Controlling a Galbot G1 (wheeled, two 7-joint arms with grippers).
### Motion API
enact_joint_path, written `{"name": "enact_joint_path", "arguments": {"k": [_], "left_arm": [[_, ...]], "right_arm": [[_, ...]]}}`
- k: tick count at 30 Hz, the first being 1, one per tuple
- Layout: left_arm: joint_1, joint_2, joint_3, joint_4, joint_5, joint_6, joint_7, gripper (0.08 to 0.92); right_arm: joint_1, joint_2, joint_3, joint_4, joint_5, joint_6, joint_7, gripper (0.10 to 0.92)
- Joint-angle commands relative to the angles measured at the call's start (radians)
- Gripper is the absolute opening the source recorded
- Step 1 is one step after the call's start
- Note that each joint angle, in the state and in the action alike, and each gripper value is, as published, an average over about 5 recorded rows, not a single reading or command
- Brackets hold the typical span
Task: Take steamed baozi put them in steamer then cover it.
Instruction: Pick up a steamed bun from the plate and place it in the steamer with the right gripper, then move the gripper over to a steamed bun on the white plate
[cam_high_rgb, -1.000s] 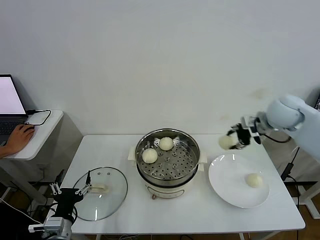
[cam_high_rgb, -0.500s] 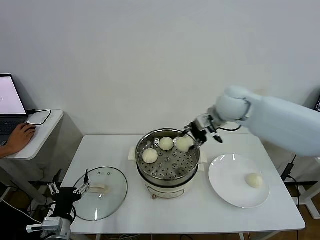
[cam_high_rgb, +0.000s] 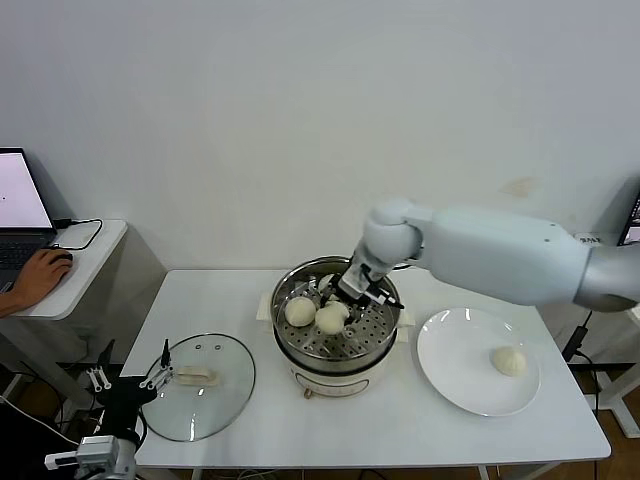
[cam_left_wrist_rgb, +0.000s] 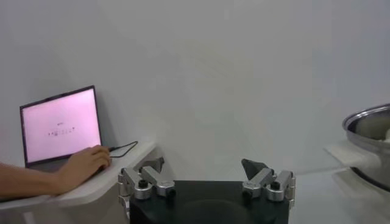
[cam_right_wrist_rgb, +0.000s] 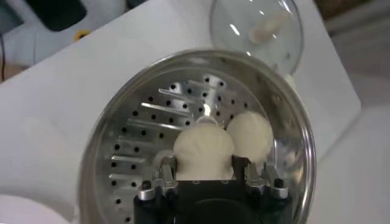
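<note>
The steamer (cam_high_rgb: 345, 368) stands mid-table on its cream base. My right gripper (cam_high_rgb: 345, 298) reaches into it and is shut on a baozi (cam_high_rgb: 331, 317), held low over the perforated tray. In the right wrist view the gripper (cam_right_wrist_rgb: 204, 162) clamps this baozi (cam_right_wrist_rgb: 204, 149), and a second baozi (cam_right_wrist_rgb: 251, 135) sits right beside it. Another baozi (cam_high_rgb: 299, 311) lies in the steamer's left part. One baozi (cam_high_rgb: 509, 361) lies on the white plate (cam_high_rgb: 455, 370). The glass cover (cam_high_rgb: 205, 400) lies flat on the table at the left. My left gripper (cam_high_rgb: 128, 382) is open and empty beside it.
A side table (cam_high_rgb: 85, 262) with a laptop and a person's hand (cam_high_rgb: 35, 275) stands at the far left. The left wrist view shows the open left gripper (cam_left_wrist_rgb: 203, 167), the laptop (cam_left_wrist_rgb: 60, 125) and the steamer's rim (cam_left_wrist_rgb: 368, 122).
My right arm has carried the baozi from above the plate leftward over the steamer and lowered it inside. The left arm has hardly moved.
</note>
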Motion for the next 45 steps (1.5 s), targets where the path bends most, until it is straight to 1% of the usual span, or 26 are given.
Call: {"name": "enact_joint_path", "arguments": {"k": [1,8,16,19,23,27,30,34,38,40,42,45], "left_arm": [[0.005,-0.004,-0.004,0.000,-0.002,-0.004,-0.002,0.823],[0.009,-0.005,-0.004,0.008,-0.002,-0.009,-0.004,0.823],[0.005,-0.008,0.000,0.014,-0.001,-0.009,-0.005,0.823],[0.003,-0.008,0.002,0.016,0.000,-0.009,-0.004,0.823],[0.001,-0.006,0.004,0.017,0.000,-0.009,-0.004,0.823],[-0.001,-0.001,0.003,0.021,-0.001,-0.008,-0.003,0.823],[0.000,0.009,0.002,0.022,-0.004,-0.008,-0.003,0.823],[-0.004,0.021,0.005,0.027,-0.008,-0.008,-0.002,0.823],[-0.011,0.031,0.013,0.027,-0.011,-0.007,-0.001,0.823],[-0.013,0.035,0.019,0.026,-0.011,-0.006,-0.001,0.823],[-0.013,0.040,0.024,0.025,-0.012,-0.006,0.000,0.823],[-0.016,0.048,0.030,0.031,-0.015,-0.007,0.000,0.823]], "right_arm": [[-0.011,0.081,-0.041,-0.037,-0.147,0.160,-0.005,0.577],[-0.022,0.056,-0.043,-0.018,-0.166,0.181,-0.013,0.585],[-0.021,0.033,-0.040,0.012,-0.140,0.178,0.007,0.593],[-0.002,0.024,-0.030,0.012,-0.133,0.179,0.011,0.644],[0.042,-0.012,-0.011,0.020,-0.107,0.160,-0.005,0.757],[0.110,-0.101,0.006,0.070,-0.016,0.064,-0.041,0.816],[0.163,-0.181,0.020,0.115,0.069,-0.047,-0.058,0.822],[0.206,-0.298,0.030,0.177,0.128,-0.235,-0.053,0.823],[0.192,-0.461,0.044,0.237,0.146,-0.438,-0.042,0.823],[0.156,-0.543,0.067,0.255,0.146,-0.502,-0.035,0.823],[0.108,-0.614,0.092,0.263,0.130,-0.533,-0.031,0.822],[0.016,-0.702,0.130,0.254,0.075,-0.530,-0.033,0.823]]}}
